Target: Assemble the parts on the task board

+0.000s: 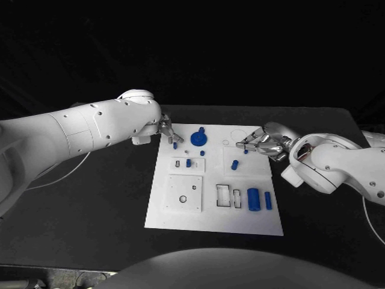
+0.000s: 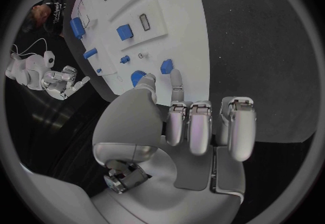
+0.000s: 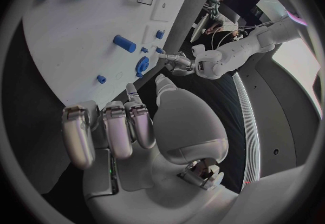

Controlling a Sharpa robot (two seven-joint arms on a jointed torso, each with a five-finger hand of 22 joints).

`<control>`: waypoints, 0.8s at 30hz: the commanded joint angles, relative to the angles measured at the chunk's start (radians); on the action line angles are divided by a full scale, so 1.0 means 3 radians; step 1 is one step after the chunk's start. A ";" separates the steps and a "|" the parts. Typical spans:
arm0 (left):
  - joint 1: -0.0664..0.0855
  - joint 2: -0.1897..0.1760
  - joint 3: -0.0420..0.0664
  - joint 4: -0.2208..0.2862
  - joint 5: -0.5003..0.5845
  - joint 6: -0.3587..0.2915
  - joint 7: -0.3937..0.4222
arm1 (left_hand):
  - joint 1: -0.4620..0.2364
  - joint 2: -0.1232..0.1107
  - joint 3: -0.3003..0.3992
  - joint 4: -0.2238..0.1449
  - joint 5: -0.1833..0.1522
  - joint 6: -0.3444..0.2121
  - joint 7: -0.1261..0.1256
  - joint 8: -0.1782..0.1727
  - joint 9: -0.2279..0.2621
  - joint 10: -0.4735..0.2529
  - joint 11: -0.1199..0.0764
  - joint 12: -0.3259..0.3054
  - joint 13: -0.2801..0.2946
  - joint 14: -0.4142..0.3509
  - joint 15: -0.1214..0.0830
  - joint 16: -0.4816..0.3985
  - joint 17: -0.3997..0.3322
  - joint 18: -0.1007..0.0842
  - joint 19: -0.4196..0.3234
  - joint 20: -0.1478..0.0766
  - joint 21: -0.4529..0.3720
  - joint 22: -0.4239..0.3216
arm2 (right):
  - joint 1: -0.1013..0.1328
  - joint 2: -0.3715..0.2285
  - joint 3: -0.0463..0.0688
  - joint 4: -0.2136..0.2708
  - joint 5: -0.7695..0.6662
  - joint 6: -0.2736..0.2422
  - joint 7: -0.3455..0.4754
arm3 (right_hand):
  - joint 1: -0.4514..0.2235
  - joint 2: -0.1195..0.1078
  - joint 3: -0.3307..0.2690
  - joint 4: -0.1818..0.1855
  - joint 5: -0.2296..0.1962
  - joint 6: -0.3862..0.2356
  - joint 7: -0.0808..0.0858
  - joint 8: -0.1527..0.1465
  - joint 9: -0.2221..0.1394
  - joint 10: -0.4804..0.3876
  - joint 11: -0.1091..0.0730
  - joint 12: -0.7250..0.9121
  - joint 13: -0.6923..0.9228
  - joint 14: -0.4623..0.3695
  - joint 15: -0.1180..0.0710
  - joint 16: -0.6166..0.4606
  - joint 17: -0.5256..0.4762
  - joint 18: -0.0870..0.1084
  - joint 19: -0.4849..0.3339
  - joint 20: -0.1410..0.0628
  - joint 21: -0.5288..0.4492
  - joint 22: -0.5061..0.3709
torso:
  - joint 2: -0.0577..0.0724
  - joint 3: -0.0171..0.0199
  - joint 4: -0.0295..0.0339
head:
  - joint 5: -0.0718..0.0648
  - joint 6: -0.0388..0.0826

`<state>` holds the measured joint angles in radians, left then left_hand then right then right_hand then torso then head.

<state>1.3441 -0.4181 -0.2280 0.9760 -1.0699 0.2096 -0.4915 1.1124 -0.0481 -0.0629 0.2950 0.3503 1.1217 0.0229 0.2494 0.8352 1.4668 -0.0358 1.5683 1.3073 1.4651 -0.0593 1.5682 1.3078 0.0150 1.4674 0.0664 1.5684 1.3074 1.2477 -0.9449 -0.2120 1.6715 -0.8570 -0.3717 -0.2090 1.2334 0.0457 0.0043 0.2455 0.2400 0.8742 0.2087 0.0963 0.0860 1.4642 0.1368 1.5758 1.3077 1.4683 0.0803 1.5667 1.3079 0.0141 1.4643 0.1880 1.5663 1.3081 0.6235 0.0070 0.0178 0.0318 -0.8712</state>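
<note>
Assembly looks barely begun: blue parts [image 1: 253, 199] lie scattered on the task board [image 1: 214, 224] mid-table. Left hand [image 1: 167, 128] and right hand [image 1: 263, 143] hover at its far corners, fingers loosely curled (holding nothing).

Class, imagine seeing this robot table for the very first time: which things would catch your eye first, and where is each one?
The white task board stands out first, lying in the middle of the black table with small blue parts dotted over it. Next come the two silver hands at the board's far end: the left hand over its left corner, the right hand at its right edge, both holding nothing.
</note>
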 commanded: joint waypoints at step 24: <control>-0.0013 0.0062 -0.0001 -0.0077 -0.0031 0.0260 -0.0088 | 0.0184 0.0083 0.0065 -0.0008 0.0012 0.0024 0.0004 -0.0070 -0.0048 0.0347 0.0022 0.0008 0.0878 0.0352 0.0005 0.0009 0.0877 -0.0050 0.0345 -0.0003 0.0008 0.0878 | -0.0002 0.0006 0.0000 0.0005 -0.0028 0.0039 0.0003 | 0.0016 0.0016 -0.0004 -0.0007 0.0014 -0.0013 0.0016 0.0011 -0.0005 0.0355 0.0026 -0.0017 0.0877 0.0342 0.0025 0.0014 0.0876 -0.0047 0.0355 0.0027 0.0015 0.0876 | -0.0001 0.0000 -0.0001 | -0.0001 -0.0005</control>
<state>1.3403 -0.4027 -0.2284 0.9540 -1.0737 0.2601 -0.5125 1.1594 -0.0223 -0.0480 0.2937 0.3503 1.1218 0.0229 0.2352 0.8220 1.4668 -0.0357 1.5683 1.3079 1.4651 -0.0592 1.5682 1.3075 0.0150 1.4674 0.0664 1.5684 1.3074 1.2477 -0.9440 -0.2119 1.6718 -0.8570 -0.3716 -0.2091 1.2334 0.0457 0.0044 0.2455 0.2400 0.8742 0.2086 0.0963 0.0860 1.4642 0.1368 1.5758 1.3077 1.4683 0.0803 1.5667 1.3077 0.0141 1.4643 0.1880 1.5663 1.3078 0.6230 0.0070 0.0181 0.0307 -0.8725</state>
